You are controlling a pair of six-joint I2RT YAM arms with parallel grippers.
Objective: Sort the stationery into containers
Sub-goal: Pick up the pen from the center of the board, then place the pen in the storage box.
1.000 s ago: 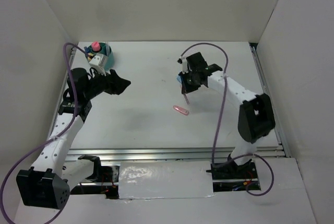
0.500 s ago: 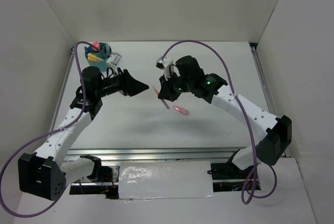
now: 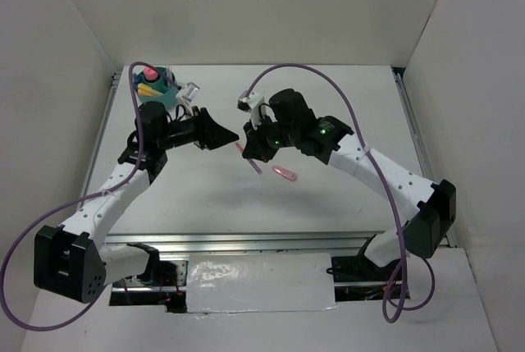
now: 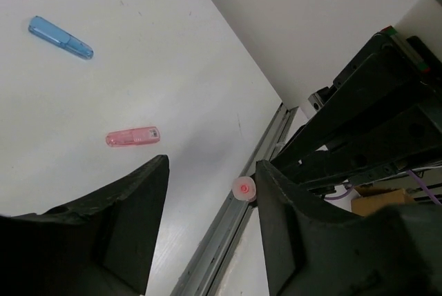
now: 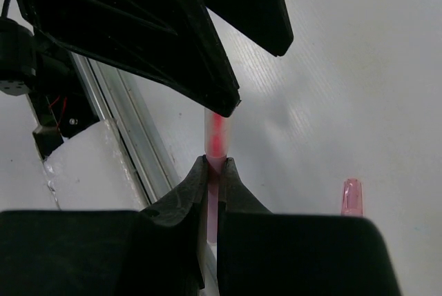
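A thin pink pen (image 5: 215, 137) is pinched between the fingers of the right claw (image 5: 213, 172), which is closed tight on it and holds it in the air above the middle of the white counter (image 3: 361, 98). In the overhead view the pen (image 3: 251, 157) slants down and to the right from that claw (image 3: 250, 145). The left claw (image 3: 217, 133) faces the right one at close range with its fingers spread wide and nothing gripped. From the left wrist camera the pen's round pink end (image 4: 243, 187) shows inside the gap of the left claw (image 4: 207, 192), just beside one finger. A pink clip (image 3: 284, 174) lies flat on the counter near the pen. A small blue piece (image 4: 60, 37) lies farther off. A round teal tub (image 3: 169, 89) stands at the far left corner of the counter, behind the left arm, with pink and yellow items in it.
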